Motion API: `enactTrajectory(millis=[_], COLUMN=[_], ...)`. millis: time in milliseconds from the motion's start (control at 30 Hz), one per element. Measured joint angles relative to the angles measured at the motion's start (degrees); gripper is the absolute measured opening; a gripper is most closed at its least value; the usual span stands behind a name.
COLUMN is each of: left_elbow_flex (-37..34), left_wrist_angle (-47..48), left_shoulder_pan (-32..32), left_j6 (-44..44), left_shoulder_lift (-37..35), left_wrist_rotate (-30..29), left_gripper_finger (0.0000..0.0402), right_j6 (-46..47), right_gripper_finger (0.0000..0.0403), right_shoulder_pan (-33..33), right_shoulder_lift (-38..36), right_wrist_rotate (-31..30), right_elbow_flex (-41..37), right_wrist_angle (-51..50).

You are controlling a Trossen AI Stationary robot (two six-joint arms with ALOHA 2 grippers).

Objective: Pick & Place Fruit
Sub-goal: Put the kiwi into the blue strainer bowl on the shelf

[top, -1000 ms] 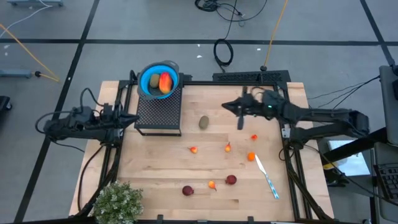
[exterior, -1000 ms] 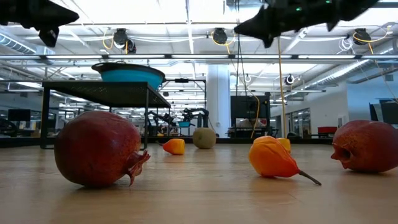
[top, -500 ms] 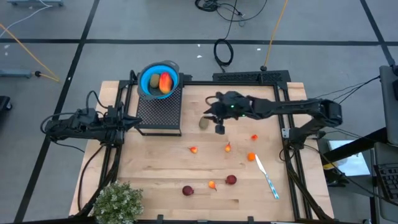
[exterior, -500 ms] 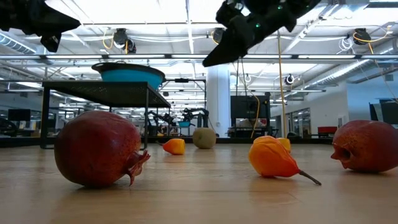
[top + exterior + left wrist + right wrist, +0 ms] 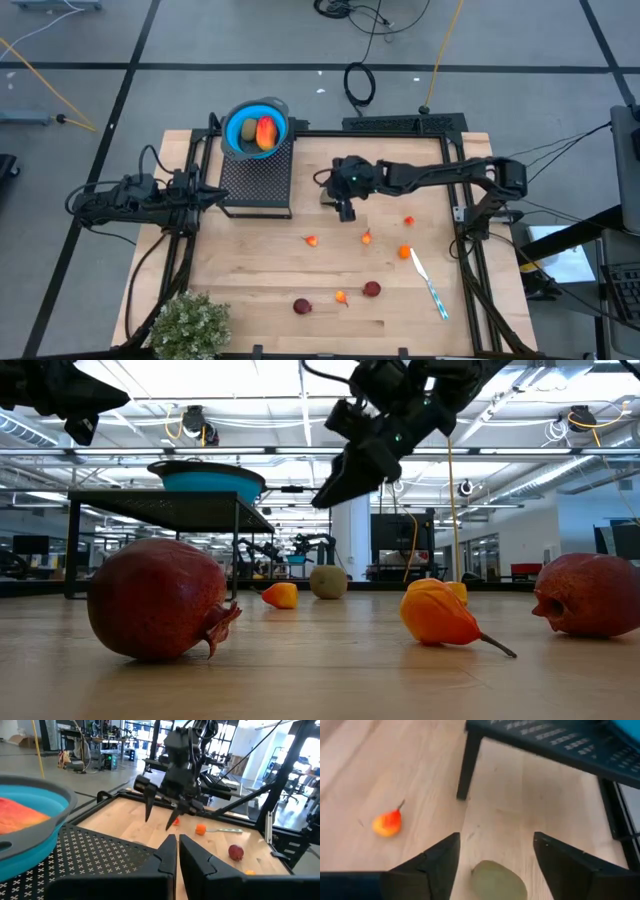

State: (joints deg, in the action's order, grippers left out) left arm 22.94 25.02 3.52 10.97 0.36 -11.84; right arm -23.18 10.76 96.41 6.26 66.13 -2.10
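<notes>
Our right gripper point(image 5: 344, 206) has moved left and down over the last second, from just right of the olive oval to a spot over it; the oval point(image 5: 499, 881) lies on the wood beside the black rack point(image 5: 256, 178). Its fingers point(image 5: 437, 860) are spread wide, the oval still well below them and untouched. We judge a grasp is next, then a lift to the blue bowl point(image 5: 240, 133), where a red-orange piece point(image 5: 266, 132) already sits. Two red balls point(image 5: 302, 306) and orange bits point(image 5: 404, 252) wait on the table. Our left gripper point(image 5: 174, 855) stays over the rack, fingers nearly together, holding nothing.
</notes>
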Motion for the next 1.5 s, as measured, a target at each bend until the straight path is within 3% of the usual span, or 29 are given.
enactTrajectory(millis=[167, 500, 833, 1200, 1500], left_elbow_flex=[0.02, 0.05, 0.09, 0.09, 0.09], left_wrist_angle=[0.02, 0.0, 0.02, 0.04, 0.4], left_shoulder_pan=[0.0, 0.0, 0.0, 0.01, -0.01], left_j6=[0.03, 0.28, 1.8, 1.52, 1.36], left_shoulder_lift=[0.0, 0.0, 0.0, 0.0, 0.0], left_wrist_rotate=[0.0, -0.05, -0.05, -0.09, -0.2], left_gripper_finger=[0.0002, 0.0025, 0.0002, 0.0028, 0.0009], right_j6=[-7.6, -16.8, -23.6, -24.81, -27.63], right_gripper_finger=[0.0276, 0.0296, 0.0298, 0.0298, 0.0298], right_shoulder_pan=[0.42, 3.48, 5.68, 7.6, 7.56], right_shoulder_lift=[2.58, 4.76, 4.78, 8.25, 12.12], right_wrist_rotate=[0.92, 1.33, 1.53, 4.37, 1.44], right_elbow_flex=[-0.02, -0.09, -0.09, -0.23, -0.09], right_wrist_angle=[-1.58, -6.26, -6.74, -5.19, -1.86])
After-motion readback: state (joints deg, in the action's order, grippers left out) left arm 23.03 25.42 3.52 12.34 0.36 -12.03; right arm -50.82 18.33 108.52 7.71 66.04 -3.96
